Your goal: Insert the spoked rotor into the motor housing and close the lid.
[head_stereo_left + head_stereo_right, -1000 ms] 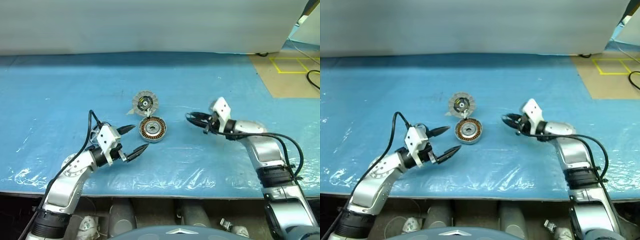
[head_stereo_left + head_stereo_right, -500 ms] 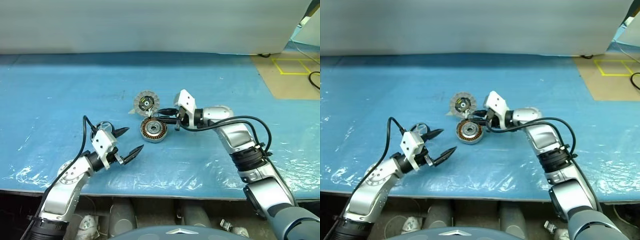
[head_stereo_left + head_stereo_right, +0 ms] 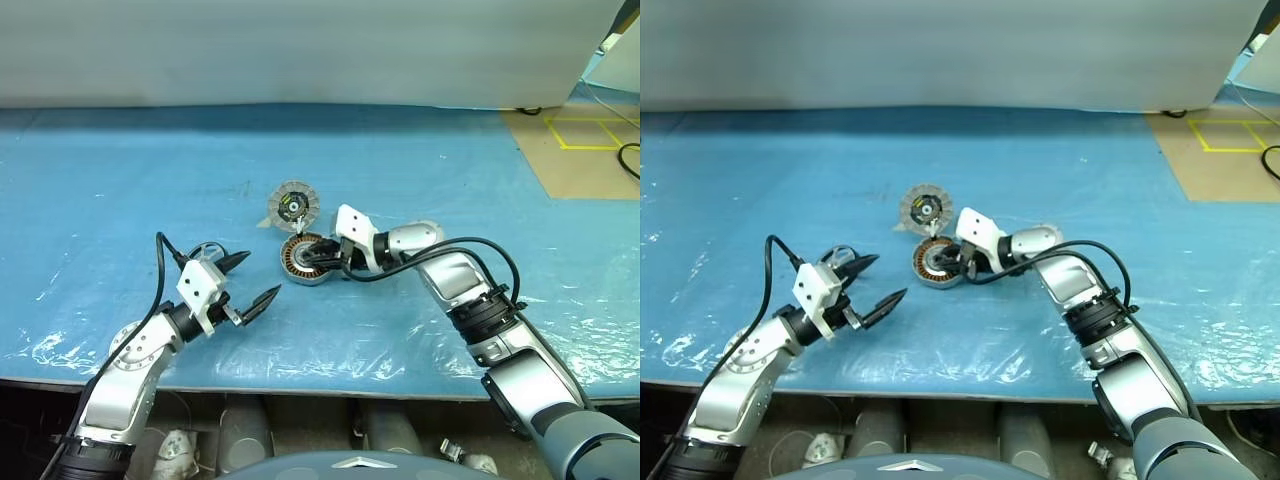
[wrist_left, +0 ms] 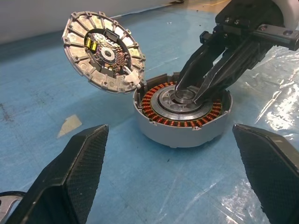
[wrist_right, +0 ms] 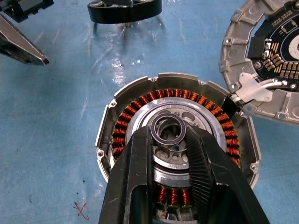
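Observation:
The motor housing (image 4: 177,136), a shallow grey shell, sits mid-table with its copper ring around a silver hub (image 5: 169,128). The round grey lid (image 3: 291,205) stands tilted open behind the housing, circuit side showing. My right gripper (image 3: 312,258) reaches in from the right and points down at the hub. Its fingers (image 5: 140,177) are nearly together, with their tips at the hub's ring. My left gripper (image 3: 262,275) hovers wide open to the left of the housing, holding nothing.
A blue plastic sheet (image 3: 120,180) covers the table, with its front edge close below the arms. The spoked rotor, a dark ring-shaped part (image 3: 207,250), lies beside the left gripper. A brown floor patch with yellow tape (image 3: 585,140) is at the back right.
My right arm has swung left across the table until its fingertips sit over the housing's hub. The left gripper stays open in about the same place.

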Controlling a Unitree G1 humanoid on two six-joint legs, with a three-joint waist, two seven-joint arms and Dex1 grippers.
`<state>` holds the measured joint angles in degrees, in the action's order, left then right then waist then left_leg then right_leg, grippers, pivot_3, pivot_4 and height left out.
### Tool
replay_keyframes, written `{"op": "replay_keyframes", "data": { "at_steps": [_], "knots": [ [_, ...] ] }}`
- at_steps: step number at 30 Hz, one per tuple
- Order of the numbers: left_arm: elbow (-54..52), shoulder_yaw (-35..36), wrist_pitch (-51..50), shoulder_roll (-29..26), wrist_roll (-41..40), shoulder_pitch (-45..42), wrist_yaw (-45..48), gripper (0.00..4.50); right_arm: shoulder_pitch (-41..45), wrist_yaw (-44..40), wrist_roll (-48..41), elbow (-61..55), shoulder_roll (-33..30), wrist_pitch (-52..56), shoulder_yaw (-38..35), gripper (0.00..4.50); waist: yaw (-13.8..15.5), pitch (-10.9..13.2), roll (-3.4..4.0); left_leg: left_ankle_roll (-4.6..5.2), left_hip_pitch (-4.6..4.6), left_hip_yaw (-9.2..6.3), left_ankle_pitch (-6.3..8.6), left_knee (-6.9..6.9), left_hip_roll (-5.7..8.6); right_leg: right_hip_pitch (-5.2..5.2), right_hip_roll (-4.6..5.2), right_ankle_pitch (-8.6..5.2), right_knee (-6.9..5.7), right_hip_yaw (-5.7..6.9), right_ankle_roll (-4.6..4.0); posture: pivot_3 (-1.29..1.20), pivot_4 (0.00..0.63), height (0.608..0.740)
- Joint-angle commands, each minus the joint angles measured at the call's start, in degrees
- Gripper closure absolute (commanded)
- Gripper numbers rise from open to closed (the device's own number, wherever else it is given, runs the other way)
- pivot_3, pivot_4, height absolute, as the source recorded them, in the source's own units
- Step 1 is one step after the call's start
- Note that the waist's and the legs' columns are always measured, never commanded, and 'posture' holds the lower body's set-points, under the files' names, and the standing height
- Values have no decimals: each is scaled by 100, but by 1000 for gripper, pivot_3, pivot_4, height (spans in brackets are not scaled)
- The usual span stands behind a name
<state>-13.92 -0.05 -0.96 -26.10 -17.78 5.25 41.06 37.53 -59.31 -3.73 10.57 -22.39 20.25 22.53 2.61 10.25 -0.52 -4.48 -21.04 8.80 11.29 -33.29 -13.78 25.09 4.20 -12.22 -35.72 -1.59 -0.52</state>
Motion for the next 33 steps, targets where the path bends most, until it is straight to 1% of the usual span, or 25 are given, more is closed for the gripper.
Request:
{"op": "replay_keyframes", "data": {
  "at_steps": [1, 18, 33],
  "knots": [
    [-23, 67, 154, -10, -12, -27, 55, 0, 36, 0, 55, -41, 32, -184, -15, 3827, -1, 0, 0, 0, 0, 0, 0, 0, 0, 0, 0, 0, 0, 0, 0, 0, 150, 740],
    [157, -35, 243, 46, 26, -68, 166, 0, 170, 122, 112, 215, 78, -296, -148, 3827, -1, -1, 0, 0, 3, 0, 0, -2, 0, -1, 0, 0, -5, 0, 0, 0, 150, 740],
    [83, -96, 142, 49, 29, -120, 152, 0, 232, 200, 181, 458, 86, -367, -159, 3827, 0, -1, 0, 0, 5, 0, 0, -6, 0, -3, 0, 1, -9, 0, -1, 0, 150, 740]
  ]
}}
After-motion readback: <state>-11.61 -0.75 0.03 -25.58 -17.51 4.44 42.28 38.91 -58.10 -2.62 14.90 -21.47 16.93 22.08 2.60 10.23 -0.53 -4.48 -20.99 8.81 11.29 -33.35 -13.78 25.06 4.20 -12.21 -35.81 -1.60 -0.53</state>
